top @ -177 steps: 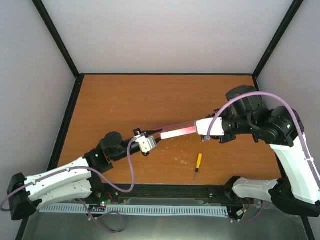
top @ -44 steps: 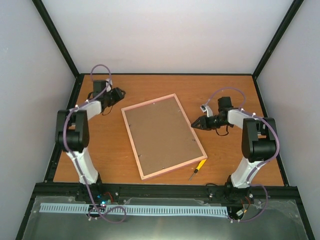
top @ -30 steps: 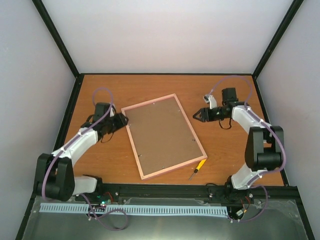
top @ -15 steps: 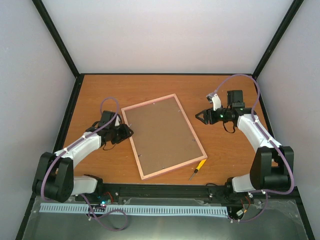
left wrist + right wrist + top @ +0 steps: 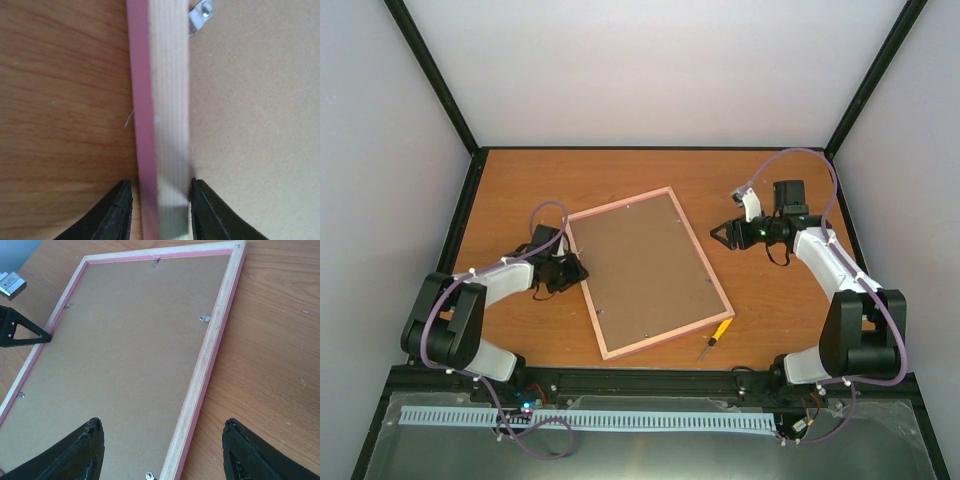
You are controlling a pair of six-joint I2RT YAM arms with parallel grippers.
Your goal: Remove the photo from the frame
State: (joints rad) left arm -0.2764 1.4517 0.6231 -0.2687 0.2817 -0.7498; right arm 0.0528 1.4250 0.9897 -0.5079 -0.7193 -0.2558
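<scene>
The frame (image 5: 701, 250) lies face down on the table, its pale wood back edge and pink border up. A brown backing board (image 5: 645, 270) fills it, so the photo is hidden. My left gripper (image 5: 578, 268) is at the frame's left rail (image 5: 167, 100). Its jaws straddle that rail: the right finger is against the inner edge, the left finger a sliver off the pink side. My right gripper (image 5: 717, 236) hovers open just off the frame's right rail (image 5: 215, 340), nothing between its fingers (image 5: 235, 450).
Small metal clips (image 5: 204, 317) hold the backing board (image 5: 130, 340) along the rails; one clip (image 5: 201, 11) sits just ahead of my left gripper (image 5: 161, 200). A yellow-handled screwdriver (image 5: 716, 335) lies by the frame's near right corner. Black enclosure posts stand at the table edges.
My left arm has slid nearer along the frame's left side and its jaws are now closing around the rail. My right gripper has come well down, pulled back from the table's centre and then held still.
</scene>
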